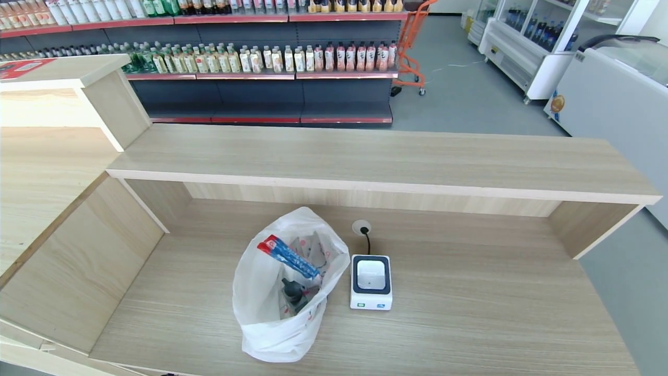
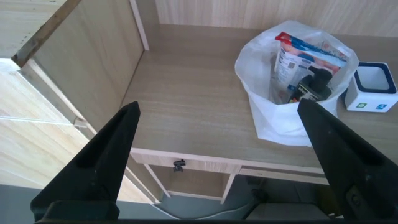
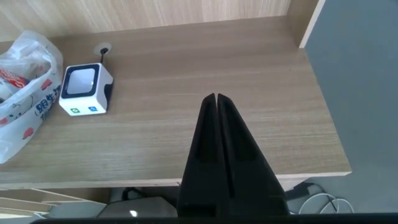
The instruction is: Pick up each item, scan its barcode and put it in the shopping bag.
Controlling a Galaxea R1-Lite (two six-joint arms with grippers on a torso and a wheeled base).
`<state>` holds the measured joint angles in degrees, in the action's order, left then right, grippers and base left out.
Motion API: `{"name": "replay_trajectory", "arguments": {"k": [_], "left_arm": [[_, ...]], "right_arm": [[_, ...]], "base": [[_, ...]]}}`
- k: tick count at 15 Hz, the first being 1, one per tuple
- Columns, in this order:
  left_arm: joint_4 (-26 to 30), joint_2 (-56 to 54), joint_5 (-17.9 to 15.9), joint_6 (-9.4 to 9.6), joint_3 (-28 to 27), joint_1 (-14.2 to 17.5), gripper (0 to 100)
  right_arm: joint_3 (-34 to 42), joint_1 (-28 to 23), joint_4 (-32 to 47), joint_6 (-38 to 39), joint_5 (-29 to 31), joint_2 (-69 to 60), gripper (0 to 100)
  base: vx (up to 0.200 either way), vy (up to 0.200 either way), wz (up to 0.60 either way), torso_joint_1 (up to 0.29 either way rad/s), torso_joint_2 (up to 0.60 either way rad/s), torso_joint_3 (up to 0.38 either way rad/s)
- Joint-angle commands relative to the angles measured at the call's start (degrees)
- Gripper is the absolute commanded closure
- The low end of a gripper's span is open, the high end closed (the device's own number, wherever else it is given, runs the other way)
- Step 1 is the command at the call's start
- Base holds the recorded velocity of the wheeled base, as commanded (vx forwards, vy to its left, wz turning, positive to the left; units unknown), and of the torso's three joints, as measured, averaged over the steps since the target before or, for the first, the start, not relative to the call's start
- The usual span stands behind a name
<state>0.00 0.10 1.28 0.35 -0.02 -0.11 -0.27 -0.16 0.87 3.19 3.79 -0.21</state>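
- White plastic shopping bag [image 1: 284, 313] stands open at the lower centre of the head view, on the wooden desk [image 1: 469, 313]; a red-and-blue packet [image 1: 287, 256] leans tilted inside it, with a dark item [image 1: 293, 292] lower in the bag
- White barcode scanner [image 1: 371, 282] sits just right of the bag, apart from it; its black cable [image 1: 367, 241] runs up to a round port in the desk
- Left gripper [image 2: 217, 106] hangs above the desk's near edge, jaws spread wide; the bag and its contents lie farther in, near one fingertip [image 2: 308, 109], apart from both fingers
- Right gripper [image 3: 216, 96] hangs over bare desk, jaws pressed together; scanner and bag lie well off to its side
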Motion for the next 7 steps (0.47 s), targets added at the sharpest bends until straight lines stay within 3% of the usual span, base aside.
{"name": "replay_trajectory", "arguments": {"k": [1, 7], "left_arm": [[0.0, -0.01, 0.04, 0.0, 0.02, -0.07, 0], [0.0, -0.01, 0.04, 0.0, 0.02, -0.07, 0]], "right_arm": [[0.0, -0.02, 0.01, -0.03, -0.01, 0.21, 100], [0.0, -0.02, 0.01, -0.12, -0.01, 0.21, 100]], "base": [[0.0, 0.0, 0.0, 0.0, 0.0, 0.0], [0.0, 0.0, 0.0, 0.0, 0.0, 0.0]]}}
